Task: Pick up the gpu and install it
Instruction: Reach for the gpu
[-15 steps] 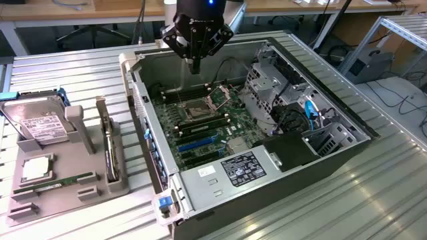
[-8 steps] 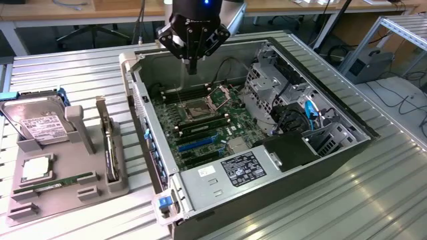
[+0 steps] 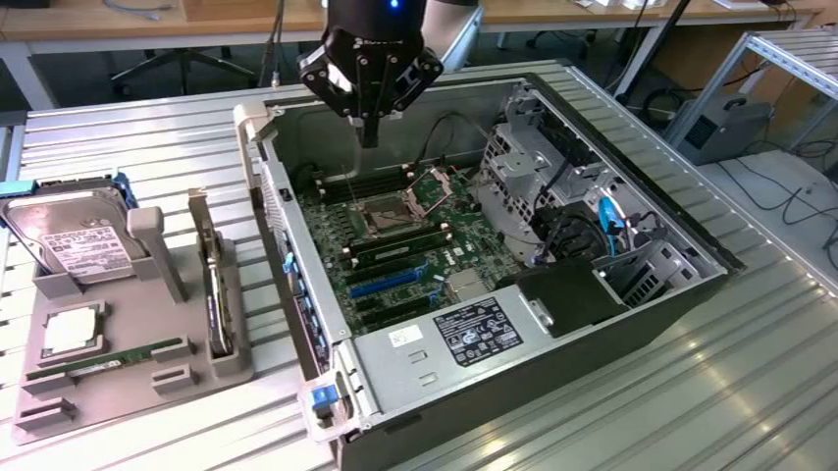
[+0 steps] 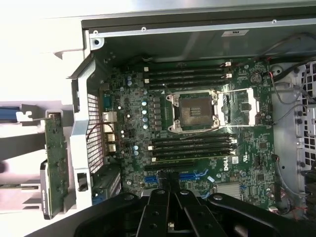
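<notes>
The gpu (image 3: 216, 285) is a thin dark card standing on edge in a grey holder (image 3: 131, 383) on the exterior view's left, outside the computer case. The wrist view shows the gpu (image 4: 55, 163) beside the case's rear wall. My gripper (image 3: 368, 137) hangs above the far part of the open case (image 3: 563, 343), over the motherboard (image 3: 392, 245), well apart from the card. Its fingers are shut with nothing between them. In the wrist view the gripper (image 4: 173, 180) points down at the motherboard (image 4: 197, 128) near the blue slots (image 4: 193, 175).
In the holder, a silver hard drive (image 3: 73, 240) stands at the back, a green memory stick (image 3: 125, 355) lies at the front and a small square chip (image 3: 73, 334) lies between. Drive cages and cables (image 3: 576, 216) crowd the case's right side. The processor socket (image 4: 195, 111) lies open.
</notes>
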Tool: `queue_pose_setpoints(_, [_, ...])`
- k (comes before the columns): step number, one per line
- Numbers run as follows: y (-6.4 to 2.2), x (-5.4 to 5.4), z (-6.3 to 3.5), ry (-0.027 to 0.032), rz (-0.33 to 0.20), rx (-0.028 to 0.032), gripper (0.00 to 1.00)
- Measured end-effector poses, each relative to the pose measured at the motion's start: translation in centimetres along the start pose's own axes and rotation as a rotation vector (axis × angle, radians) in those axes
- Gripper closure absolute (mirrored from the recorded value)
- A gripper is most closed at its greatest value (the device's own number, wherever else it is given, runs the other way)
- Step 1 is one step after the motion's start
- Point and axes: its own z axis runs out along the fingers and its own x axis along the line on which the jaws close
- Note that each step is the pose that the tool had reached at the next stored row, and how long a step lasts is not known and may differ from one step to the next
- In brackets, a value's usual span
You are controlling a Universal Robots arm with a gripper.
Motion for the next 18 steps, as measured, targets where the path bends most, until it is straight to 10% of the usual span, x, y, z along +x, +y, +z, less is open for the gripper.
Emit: queue_pose_setpoints(18, [-0.06, 0.72, -0.02, 0.0000, 0.000, 0.0000, 0.89])
